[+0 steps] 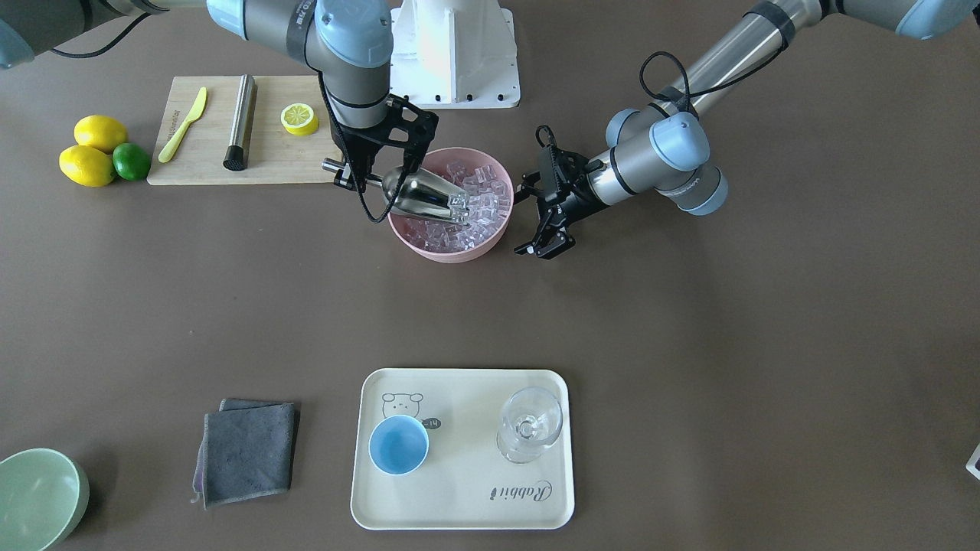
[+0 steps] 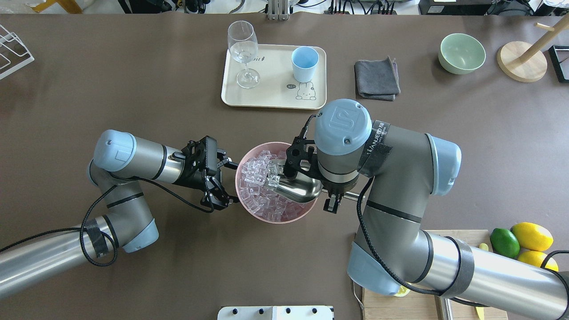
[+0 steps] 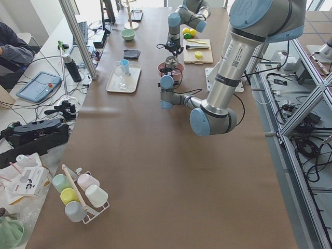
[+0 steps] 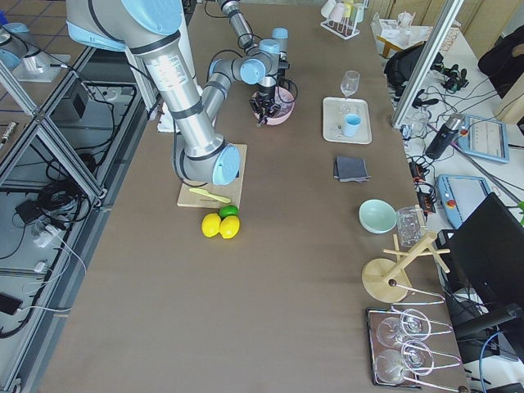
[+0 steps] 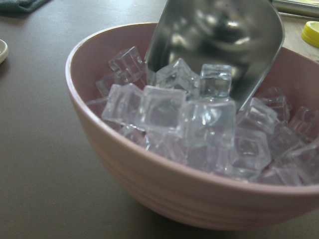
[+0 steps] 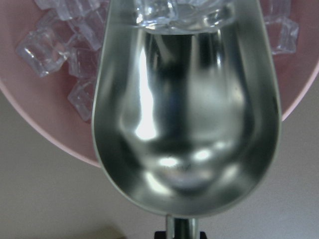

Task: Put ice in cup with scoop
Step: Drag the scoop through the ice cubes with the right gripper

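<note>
The steel scoop (image 1: 425, 197) lies tilted in a pink bowl (image 1: 452, 252) full of ice (image 1: 482, 203), its mouth dug into the cubes. My right gripper (image 1: 351, 172) is shut on the scoop's handle at the bowl's edge. In the right wrist view the scoop's trough (image 6: 184, 124) is bare, with a few cubes (image 6: 164, 12) at its lip. The left wrist view shows the scoop (image 5: 214, 35) against the ice (image 5: 199, 119). My left gripper (image 2: 227, 184) is open and empty beside the bowl's other side. The light-blue cup (image 1: 399, 445) stands empty on a cream tray (image 1: 459, 497).
A clear stemmed glass (image 1: 528, 425) shares the tray. A grey cloth (image 1: 249, 451) and a pale-green bowl (image 1: 34, 497) lie beside it. A cutting board (image 1: 230, 164) holds a steel cylinder (image 1: 241, 122), a yellow knife and a lemon half; lemons and a lime (image 1: 131, 162) sit by it.
</note>
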`<action>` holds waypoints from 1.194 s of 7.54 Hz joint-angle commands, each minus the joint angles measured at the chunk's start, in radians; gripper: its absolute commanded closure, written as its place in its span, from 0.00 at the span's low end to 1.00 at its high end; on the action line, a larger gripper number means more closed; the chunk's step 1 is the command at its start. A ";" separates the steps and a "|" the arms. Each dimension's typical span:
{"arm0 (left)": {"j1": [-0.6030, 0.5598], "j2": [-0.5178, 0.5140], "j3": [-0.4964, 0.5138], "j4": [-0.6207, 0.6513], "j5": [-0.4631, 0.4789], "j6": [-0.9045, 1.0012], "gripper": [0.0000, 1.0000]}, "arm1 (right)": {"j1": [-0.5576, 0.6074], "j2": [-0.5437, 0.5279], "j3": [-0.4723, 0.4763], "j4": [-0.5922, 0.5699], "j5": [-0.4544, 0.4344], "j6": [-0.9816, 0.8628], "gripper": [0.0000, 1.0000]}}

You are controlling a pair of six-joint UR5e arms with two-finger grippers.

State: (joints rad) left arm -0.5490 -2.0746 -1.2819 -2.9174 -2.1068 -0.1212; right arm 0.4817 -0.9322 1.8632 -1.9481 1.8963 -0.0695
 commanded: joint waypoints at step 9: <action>0.001 0.001 -0.004 0.017 -0.021 0.000 0.02 | 0.056 -0.125 0.129 0.403 0.015 0.373 1.00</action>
State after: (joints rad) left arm -0.5461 -2.0757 -1.2826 -2.9015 -2.1229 -0.1212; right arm 0.4996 -1.0220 1.9797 -1.6622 1.9118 0.1982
